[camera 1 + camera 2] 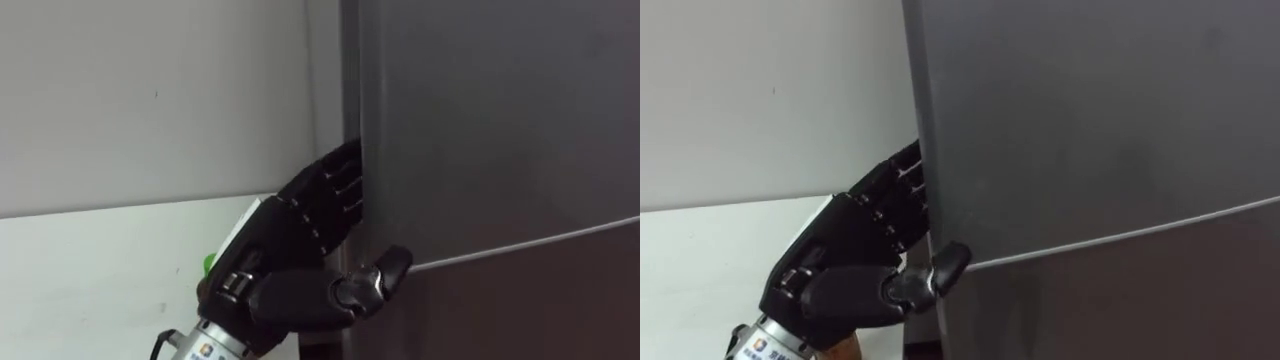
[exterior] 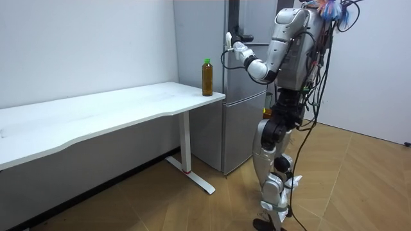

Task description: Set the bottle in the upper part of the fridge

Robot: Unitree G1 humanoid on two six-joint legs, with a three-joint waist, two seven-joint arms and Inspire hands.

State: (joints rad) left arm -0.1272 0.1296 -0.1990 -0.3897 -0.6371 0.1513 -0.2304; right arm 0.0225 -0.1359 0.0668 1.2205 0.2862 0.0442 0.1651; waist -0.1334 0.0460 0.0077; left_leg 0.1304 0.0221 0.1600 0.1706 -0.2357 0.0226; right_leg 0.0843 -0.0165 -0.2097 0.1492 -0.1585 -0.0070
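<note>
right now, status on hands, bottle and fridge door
Left hand closing on upper fridge door edge, thumb on front. Bottle upright on table corner. Door looks ajar.

This looks like a bare test room or lab. A grey two-door fridge (image 2: 241,141) stands on a wood-plank floor (image 2: 359,186) against plain white walls (image 2: 83,45), and just beside the fridge runs one long white bench (image 2: 96,115).

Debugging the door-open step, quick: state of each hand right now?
Left hand: closing on the upper fridge door edge, fingers behind it, thumb on front.
Right hand: cannot be told.
</note>
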